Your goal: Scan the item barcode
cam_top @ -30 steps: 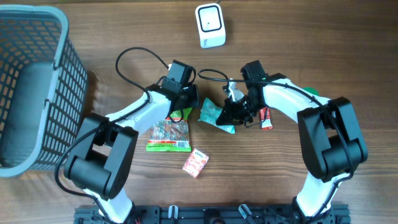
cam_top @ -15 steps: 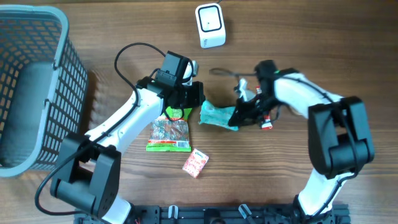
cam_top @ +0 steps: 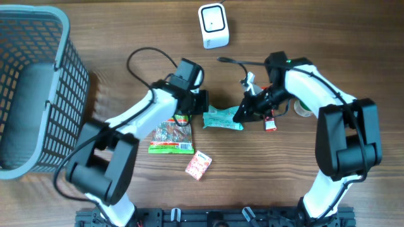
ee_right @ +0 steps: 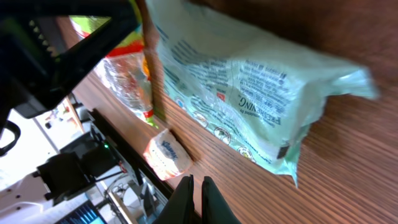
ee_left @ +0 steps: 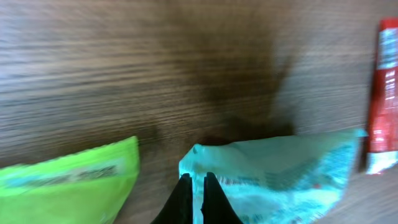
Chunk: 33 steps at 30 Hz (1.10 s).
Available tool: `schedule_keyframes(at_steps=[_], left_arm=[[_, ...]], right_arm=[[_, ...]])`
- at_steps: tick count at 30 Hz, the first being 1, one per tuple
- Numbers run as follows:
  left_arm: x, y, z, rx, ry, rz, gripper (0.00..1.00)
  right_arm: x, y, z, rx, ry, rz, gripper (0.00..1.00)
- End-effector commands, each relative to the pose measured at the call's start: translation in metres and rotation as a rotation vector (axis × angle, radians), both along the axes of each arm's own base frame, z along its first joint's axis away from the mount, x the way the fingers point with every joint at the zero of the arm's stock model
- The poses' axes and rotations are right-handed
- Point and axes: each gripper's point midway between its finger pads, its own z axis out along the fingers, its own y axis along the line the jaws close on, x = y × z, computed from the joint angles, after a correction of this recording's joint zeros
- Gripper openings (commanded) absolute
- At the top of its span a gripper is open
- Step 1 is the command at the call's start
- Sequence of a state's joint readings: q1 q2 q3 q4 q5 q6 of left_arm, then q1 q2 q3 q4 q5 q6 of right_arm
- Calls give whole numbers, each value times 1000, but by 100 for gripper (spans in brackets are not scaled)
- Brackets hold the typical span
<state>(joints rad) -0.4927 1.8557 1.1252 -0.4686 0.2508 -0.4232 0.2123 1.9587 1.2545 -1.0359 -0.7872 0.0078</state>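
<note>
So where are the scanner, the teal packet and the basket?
scanner (cam_top: 213,24), overhead view, its white top face.
teal packet (cam_top: 222,118), overhead view, middle of the wrapper.
basket (cam_top: 66,107), overhead view, its mesh side wall.

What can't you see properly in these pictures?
Teal packet: no barcode made out; right wrist, print too small.
Green packet: left wrist, blurred, cut by the bottom edge.
Red stick: left wrist, cut by the right edge.
Basket: overhead, cut by the left edge.

Wood-grain table (cam_top: 126,25), matt; teal pouch (cam_top: 222,118) glossy crinkled plastic film
</note>
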Motion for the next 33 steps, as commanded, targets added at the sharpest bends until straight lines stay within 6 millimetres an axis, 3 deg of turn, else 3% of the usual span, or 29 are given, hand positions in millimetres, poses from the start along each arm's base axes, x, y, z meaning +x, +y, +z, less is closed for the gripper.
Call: schedule_keyframes(at_steps=[1,6,10,12,14,18,20,26,29,33], left_arm=[[-5,6,-20,54,35,18,4],[-31,-4,-21,8,146,-10,4],[-60,-11,-22,9,242,-55,4],[-65,-11,-21,17,253,-64,4],[-62,-11,-13,8,237,-61,4],[-34,-9,38,-72,98,-28,4],[-25,-8,51,-97,54,-17,4],[-24,-10,45,-122,71,-42,4],[-30,-25,41,-199,93,-134,4],[-30,-28,28,-209,116,-153,4]], right_arm=[[-10,9,-6,-25,20,3,7],[-9,7,-19,-141,4,3,7],[-6,5,-21,-149,-11,3,7],[-5,6,-21,-144,-26,10,7],[-3,11,-17,-95,-59,43,7],[2,22,-5,19,-68,31,6],[10,27,4,95,-79,4,5],[34,18,6,115,-99,-94,4],[37,17,2,98,-93,-121,4],[36,17,-8,97,-85,-152,4]])
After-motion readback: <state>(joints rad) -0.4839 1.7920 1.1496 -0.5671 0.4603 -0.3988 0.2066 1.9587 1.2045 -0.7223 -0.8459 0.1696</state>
